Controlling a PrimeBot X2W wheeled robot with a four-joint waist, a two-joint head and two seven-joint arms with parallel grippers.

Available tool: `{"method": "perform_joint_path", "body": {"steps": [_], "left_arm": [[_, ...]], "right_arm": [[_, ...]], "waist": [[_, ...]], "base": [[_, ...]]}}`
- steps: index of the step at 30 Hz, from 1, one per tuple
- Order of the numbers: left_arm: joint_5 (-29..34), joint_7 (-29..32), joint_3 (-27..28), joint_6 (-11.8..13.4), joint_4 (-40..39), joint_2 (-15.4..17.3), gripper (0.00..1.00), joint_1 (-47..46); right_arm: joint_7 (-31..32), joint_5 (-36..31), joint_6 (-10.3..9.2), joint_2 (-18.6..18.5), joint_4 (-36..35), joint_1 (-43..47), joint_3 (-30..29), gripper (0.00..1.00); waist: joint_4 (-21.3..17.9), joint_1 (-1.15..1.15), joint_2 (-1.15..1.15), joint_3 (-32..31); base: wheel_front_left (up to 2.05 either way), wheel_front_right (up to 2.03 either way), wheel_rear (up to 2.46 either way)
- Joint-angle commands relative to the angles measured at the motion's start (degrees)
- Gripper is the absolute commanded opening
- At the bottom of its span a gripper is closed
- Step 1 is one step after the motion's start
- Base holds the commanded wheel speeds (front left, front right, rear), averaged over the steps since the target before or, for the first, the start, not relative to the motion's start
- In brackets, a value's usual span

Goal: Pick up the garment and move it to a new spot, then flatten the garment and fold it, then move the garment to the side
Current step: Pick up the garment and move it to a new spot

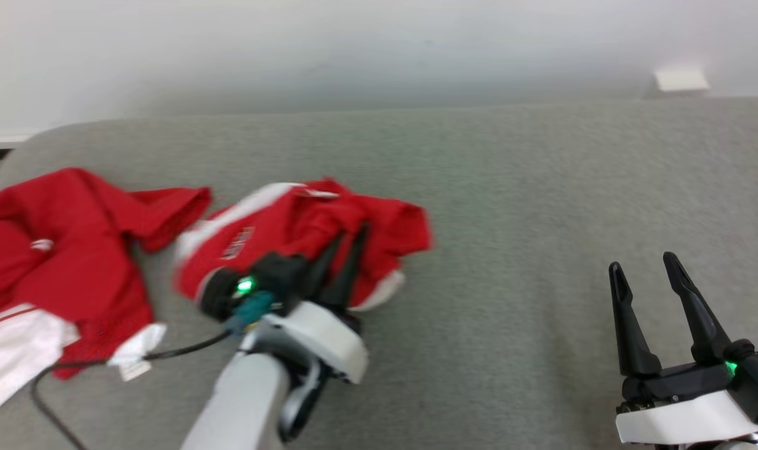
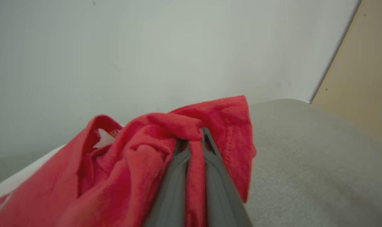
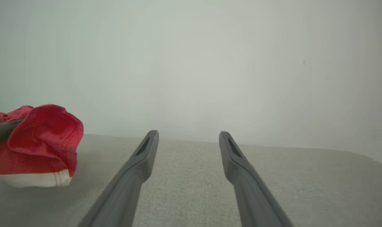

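A red garment [image 1: 279, 231] with white trim hangs bunched above the grey cushion [image 1: 541, 237]. My left gripper [image 1: 351, 240] is shut on a fold of it. In the left wrist view red cloth [image 2: 195, 164] is pinched between the two dark fingers [image 2: 175, 189], and the bunch looks lifted. A second red and white garment [image 1: 54, 262] sprawls at the far left. My right gripper [image 1: 645, 269] stands open at the lower right with nothing between its fingers [image 3: 137, 167]. The held garment [image 3: 39, 142] also shows at the left of the right wrist view.
The grey cushion runs wide to the right. A pale wall [image 1: 379, 50] rises behind it. A small white block [image 1: 680, 80] sits at the back right. A black cable [image 1: 104, 365] trails from my left wrist across the cushion.
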Motion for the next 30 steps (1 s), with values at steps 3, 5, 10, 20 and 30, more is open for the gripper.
{"method": "perform_joint_path", "body": {"steps": [3,5,10,20,30], "left_arm": [[-2.47,-0.91,-6.67,-0.35,1.85,-0.01,0.0,-3.2],[-4.43,-0.98,-11.54,-0.26,3.61,0.0,0.0,-4.85],[-8.33,-1.44,-19.79,0.52,9.19,0.02,0.0,-6.38],[-11.77,-8.34,-24.56,4.51,11.76,-0.02,1.0,-8.79],[-12.79,-9.52,-15.38,11.62,5.14,3.43,1.0,-4.11]], "right_arm": [[-1.37,0.76,-0.12,0.36,1.05,-1.64,-0.04,1.0],[-2.05,1.07,-0.12,0.56,1.71,-2.28,0.11,1.0],[-3.5,1.67,-0.12,1.02,3.55,-3.26,0.19,1.0],[-4.49,0.62,-0.12,1.09,5.19,-2.51,-1.07,1.0],[-1.9,-0.74,-0.12,0.38,3.49,-0.39,-2.25,1.0]], "waist": [[-7.22,0.01,0.0,5.11],[-9.19,0.01,0.0,6.52],[-11.7,0.01,0.0,8.54],[-6.3,0.01,0.0,6.25],[1.56,0.01,0.0,1.2]], "base": [[0.0,0.0,0.0],[0.0,0.0,0.0],[0.0,0.0,0.0],[0.0,0.0,0.0],[0.0,0.0,0.0]]}}
